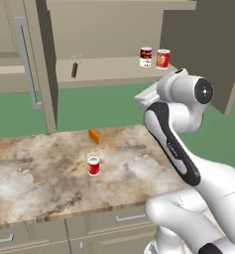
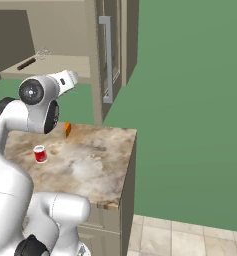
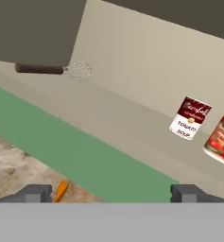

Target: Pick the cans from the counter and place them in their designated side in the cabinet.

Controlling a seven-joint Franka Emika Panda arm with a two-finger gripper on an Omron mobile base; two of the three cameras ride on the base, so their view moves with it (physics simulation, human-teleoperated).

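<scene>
A bright red can (image 1: 93,165) with a white rim stands upright near the middle of the marbled counter (image 1: 34,173); from the other side this can (image 2: 40,154) shows beside my arm. The dark maroon-and-white can (image 1: 146,57) stands upright on the right part of the open cabinet's shelf (image 1: 109,72), and the hand view shows it (image 3: 190,118) up close. My gripper (image 3: 112,192) hovers high in front of the shelf, open, with nothing between its fingers, well above the red can.
An orange-red can (image 1: 162,59) stands just right of the maroon one. A whisk (image 1: 76,64) lies at the shelf's left. An orange wedge (image 1: 93,136) sits at the counter's back edge. Open cabinet doors (image 1: 44,64) flank the shelf, the left one with a grey bar handle (image 1: 27,64).
</scene>
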